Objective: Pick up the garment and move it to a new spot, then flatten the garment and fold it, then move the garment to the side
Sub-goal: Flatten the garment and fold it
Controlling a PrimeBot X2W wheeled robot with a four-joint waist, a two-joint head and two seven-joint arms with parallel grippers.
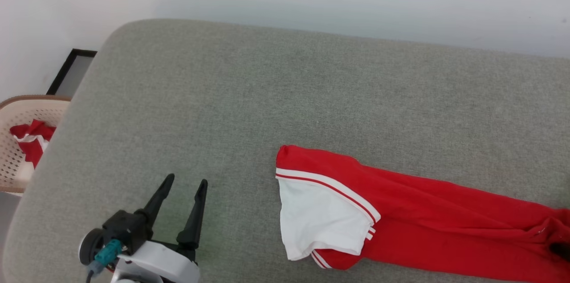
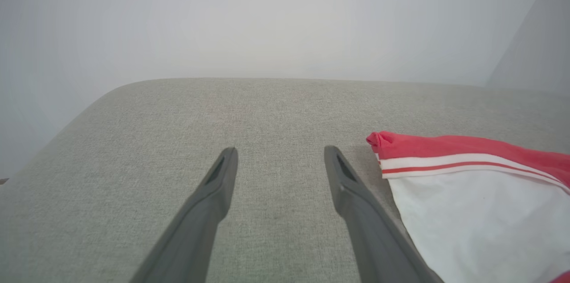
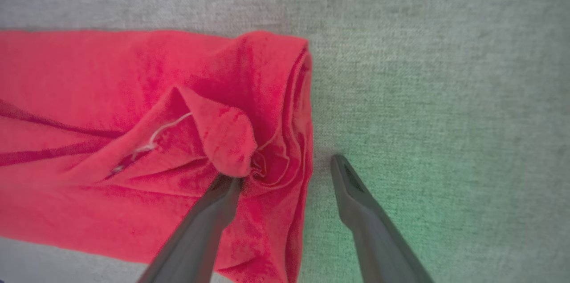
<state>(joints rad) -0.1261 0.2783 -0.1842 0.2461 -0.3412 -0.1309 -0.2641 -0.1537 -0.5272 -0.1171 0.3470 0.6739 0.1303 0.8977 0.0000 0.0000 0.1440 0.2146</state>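
Note:
The garment (image 1: pixel 423 220) lies on the grey padded surface (image 1: pixel 222 96) as a long, narrow red strip running off the right edge, with a white sleeve and red-white striped trim at its left end. My left gripper (image 1: pixel 186 179) hovers open at the lower left, well clear of the sleeve. In the left wrist view its fingers (image 2: pixel 280 151) are empty, with the garment (image 2: pixel 467 212) just to their right. My right gripper (image 3: pixel 282 168) is open at the rumpled red end of the garment (image 3: pixel 111 96), one fingertip tucked under a fabric flap and the other over bare surface.
A beige perforated basket (image 1: pixel 18 109) stands off the surface's left edge and holds a red and white cloth (image 1: pixel 31 140). A black-framed panel (image 1: pixel 71 69) leans against the white wall behind it. The surface's rounded far-left corner is near.

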